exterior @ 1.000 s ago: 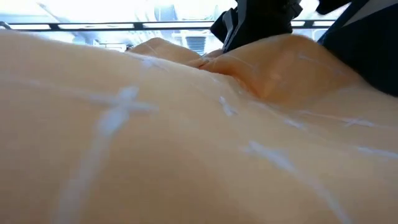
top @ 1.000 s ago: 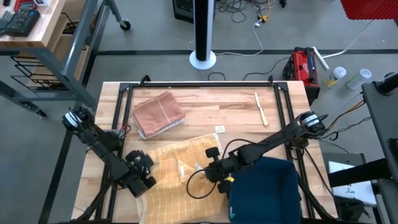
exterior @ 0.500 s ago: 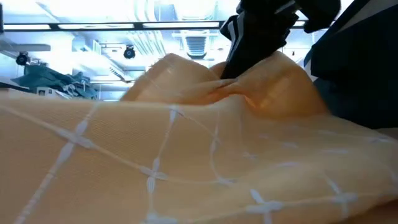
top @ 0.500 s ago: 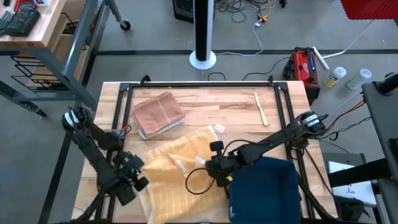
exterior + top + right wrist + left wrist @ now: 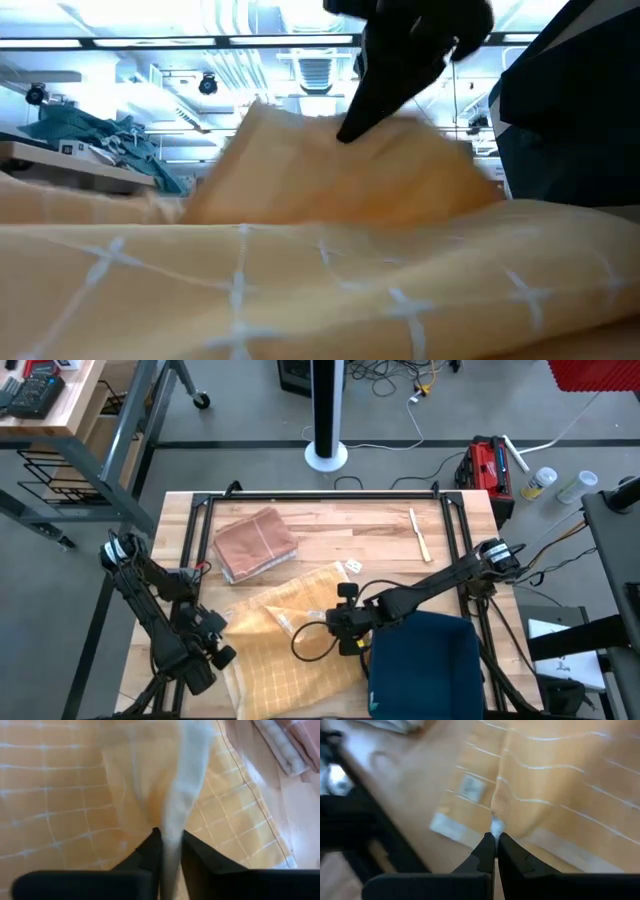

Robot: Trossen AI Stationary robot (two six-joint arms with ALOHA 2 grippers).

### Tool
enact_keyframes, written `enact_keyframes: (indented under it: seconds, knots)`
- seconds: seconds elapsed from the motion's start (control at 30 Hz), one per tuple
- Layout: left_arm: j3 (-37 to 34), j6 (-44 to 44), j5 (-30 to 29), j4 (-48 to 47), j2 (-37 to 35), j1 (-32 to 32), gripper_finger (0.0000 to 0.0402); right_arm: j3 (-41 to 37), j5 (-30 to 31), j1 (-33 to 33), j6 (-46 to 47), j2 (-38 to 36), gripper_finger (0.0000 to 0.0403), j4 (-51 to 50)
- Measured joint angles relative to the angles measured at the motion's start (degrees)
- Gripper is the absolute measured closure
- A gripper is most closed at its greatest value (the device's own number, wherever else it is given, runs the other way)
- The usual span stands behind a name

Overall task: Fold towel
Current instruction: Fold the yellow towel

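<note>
Nearest the front edge of the wooden surface (image 5: 380, 545), the yellow checked towel (image 5: 290, 650) is spread out and rumpled, filling the middle of the near half and running off the front edge. In the low view it's a big fold of yellow cloth with white grid lines right across the foreground.

The left hand (image 5: 215, 656) is at the towel's left side near the front, fingers pressed fully together on a pinch of the cloth; the left wrist view shows the two dark fingers (image 5: 485, 851) meeting right on a fold of the hem. The right hand (image 5: 338, 630) is a bit farther in, over the towel's middle-right part. Its fingers (image 5: 150, 847) stand slightly apart with a raised ridge of towel running between them, so it has hold of that ridge, lifted up off the rest.

Just right of that hand, a dark blue bin (image 5: 425, 665) sits at the near right, touching the towel's edge.

Farther back on the left lies a folded pinkish-brown towel (image 5: 255, 543), just beyond the yellow one. Toward the far right there's a thin pale wooden stick (image 5: 418, 533), well apart from everything.
</note>
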Motion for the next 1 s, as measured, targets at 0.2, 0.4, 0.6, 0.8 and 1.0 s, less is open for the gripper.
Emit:
enact_keyframes:
  seconds: [0.2, 0.4, 0.6, 0.8, 1.0]
  knots:
    - [0.1, 3.5, 0.4, 13.6, 0.3, -0.2, 0.0401, -0.1, 1.3, -0.9, -2.8, 2.8, 0.0269, -1.7]
    - [0.3, 3.3, 0.4, 17.8, 0.8, -0.4, 0.0401, 0.2, 0.9, -2.3, -7.5, 3.1, 0.0238, 0.4]
    - [1.5, 3.3, 0.0, 18.1, 3.3, -0.5, 0.0401, 0.2, -3.8, -3.4, -9.1, 3.1, 0.0252, 4.7]
    - [2.2, 3.4, -0.1, 18.8, 5.4, -0.7, 0.0401, 0.2, -5.5, -7.6, -7.5, 3.2, 0.0267, 5.3]
    - [2.4, 3.9, -0.3, 25.4, 5.7, -0.8, 0.0401, 0.1, -14.8, -9.8, -14.7, 3.7, 0.0252, 8.1]
